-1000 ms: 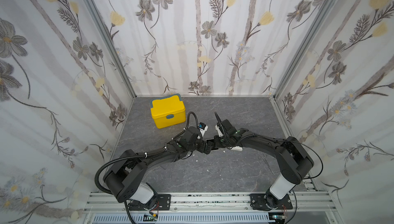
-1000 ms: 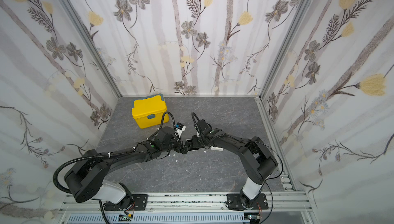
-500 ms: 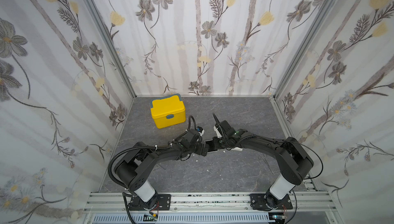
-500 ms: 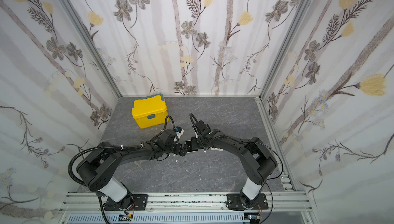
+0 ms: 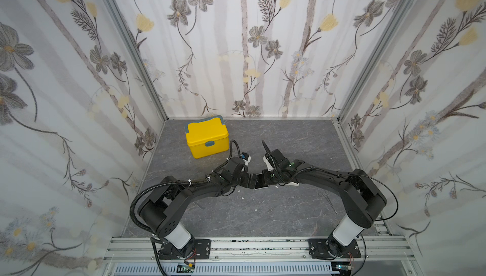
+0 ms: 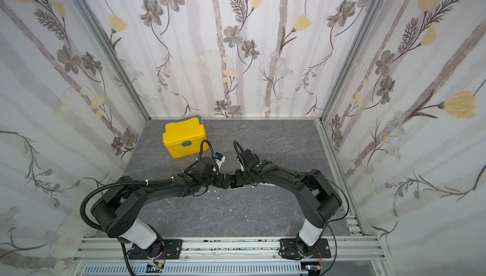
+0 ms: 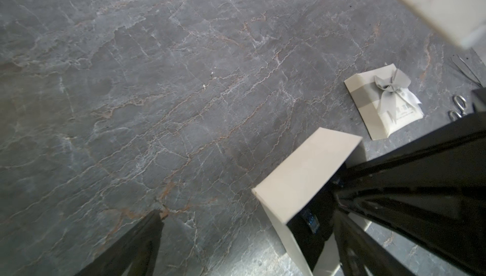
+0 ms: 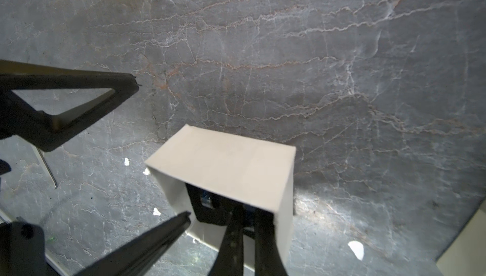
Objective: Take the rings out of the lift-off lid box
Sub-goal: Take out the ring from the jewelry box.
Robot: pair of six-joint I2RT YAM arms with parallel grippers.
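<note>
The lift-off lid box (image 8: 223, 161) is white with a black lining. It hangs tipped on its side, its opening facing my right gripper (image 8: 248, 216). That gripper is shut on the box's wall, fingertips hidden in the dark inside. In both top views the box (image 5: 263, 187) (image 6: 236, 188) sits between the two wrists. My left gripper (image 7: 248, 211) (image 5: 252, 181) is open, one finger beside the box's opening and the other well clear. The bow-printed lid (image 7: 384, 101) lies flat on the table to the right of the box (image 7: 302, 174). The rings are hidden.
A yellow latched box (image 5: 206, 136) (image 6: 184, 136) stands at the back left. A thin metal tool (image 7: 459, 106) lies past the lid. Small white scraps (image 8: 356, 248) dot the grey stone table (image 5: 249, 216). Patterned walls close three sides.
The left arm has swung its elbow in toward the middle, and its open gripper has come up close against the box. The right gripper has stayed shut at the box.
</note>
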